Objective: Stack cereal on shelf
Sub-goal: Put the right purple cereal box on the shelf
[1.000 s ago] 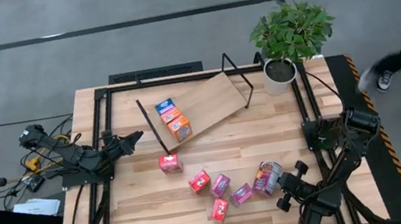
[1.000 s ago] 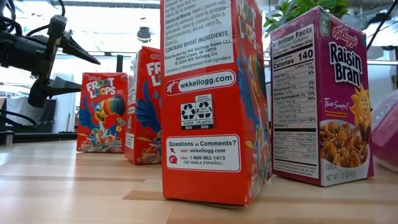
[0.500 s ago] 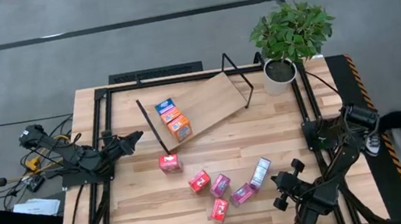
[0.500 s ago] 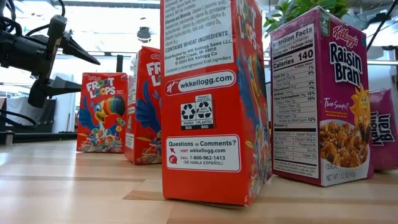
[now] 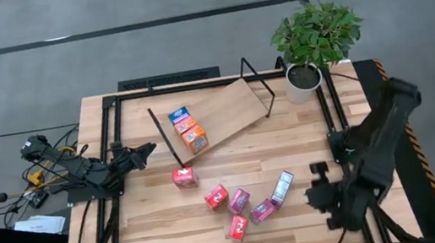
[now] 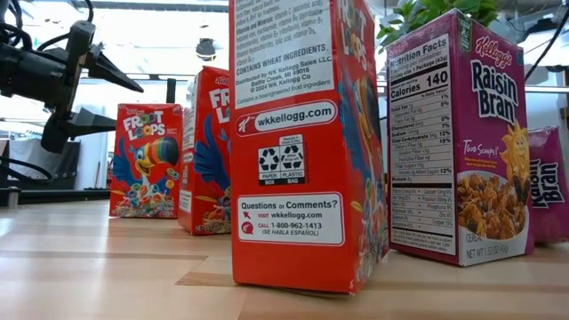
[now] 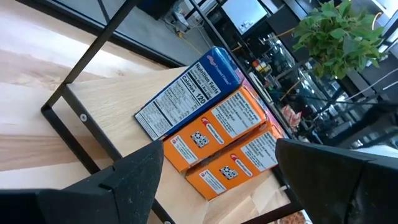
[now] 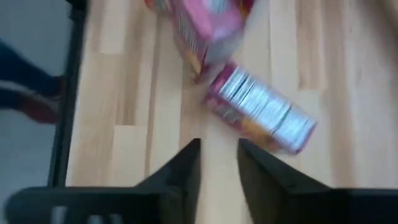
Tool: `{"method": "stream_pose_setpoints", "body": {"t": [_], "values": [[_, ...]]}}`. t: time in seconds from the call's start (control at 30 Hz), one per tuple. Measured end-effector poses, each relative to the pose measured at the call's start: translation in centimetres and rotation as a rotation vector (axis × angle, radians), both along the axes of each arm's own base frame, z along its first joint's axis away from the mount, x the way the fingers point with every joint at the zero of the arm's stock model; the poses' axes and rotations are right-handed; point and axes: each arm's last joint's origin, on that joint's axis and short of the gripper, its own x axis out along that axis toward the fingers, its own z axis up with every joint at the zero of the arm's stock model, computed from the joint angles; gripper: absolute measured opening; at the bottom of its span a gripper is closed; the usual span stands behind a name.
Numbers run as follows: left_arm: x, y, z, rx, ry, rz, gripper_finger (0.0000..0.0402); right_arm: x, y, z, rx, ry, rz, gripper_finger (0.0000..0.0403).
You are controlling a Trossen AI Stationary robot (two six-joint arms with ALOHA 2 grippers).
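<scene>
**Right arm drew back from the loose boxes**

Since the earlier frames the right hand (image 5: 323, 194) had let go of the pink box with the silver end (image 5: 282, 186) and pulled away toward the tabletop's right edge; that box now stood free beside the pink-magenta cardboard box (image 5: 262, 210). The right wrist view showed the two dark fingers (image 8: 186, 163) slightly apart with nothing between them (bare wood only).

The light plywood shelf with the black rod frame (image 5: 225, 114) sat tilted at the back of the slatted wooden tabletop (image 5: 155, 224). On it lay a row of three small boxes, touching: one blue box (image 5: 177, 115) and two orange boxes (image 5: 192, 133). Six more cereal boxes, red and pink, were scattered on the tabletop in front (image 5: 216, 196).

The left hand (image 5: 146, 150) hovered near the shelf's left end, its fingers spread wide and empty. A potted green plant (image 5: 315, 35) stood at the back right corner.
</scene>
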Motion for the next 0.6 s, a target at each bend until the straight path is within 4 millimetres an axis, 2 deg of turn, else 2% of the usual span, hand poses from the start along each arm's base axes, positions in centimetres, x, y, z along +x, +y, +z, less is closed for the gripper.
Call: {"method": "stream_pose_setpoints", "body": {"t": [0.1,0.23,0.37,0.47,0.6], "values": [[0.0,-0.1,0.0,-0.004,-0.003,-0.023,0.03,0.4,-2.1,2.4,-0.02,-0.054,0.143,0.0194],[0.1,-0.2,0.1,0.002,0.004,-0.071,0.03,2.0,-4.1,2.8,-0.082,-0.027,0.302,0.0271],[0.2,-0.2,0.1,-0.003,0.001,-0.099,0.03,4.8,-4.9,1.4,-0.033,0.064,0.4,0.0315],[0.2,-0.3,0.1,-0.001,0.003,-0.105,0.03,6.8,-5.0,-0.2,-0.025,0.119,0.471,0.0324],[0.2,-0.3,0.1,-0.001,0.003,-0.106,0.03,8.2,-4.6,-1.9,-0.113,0.156,0.605,0.0323]]}}
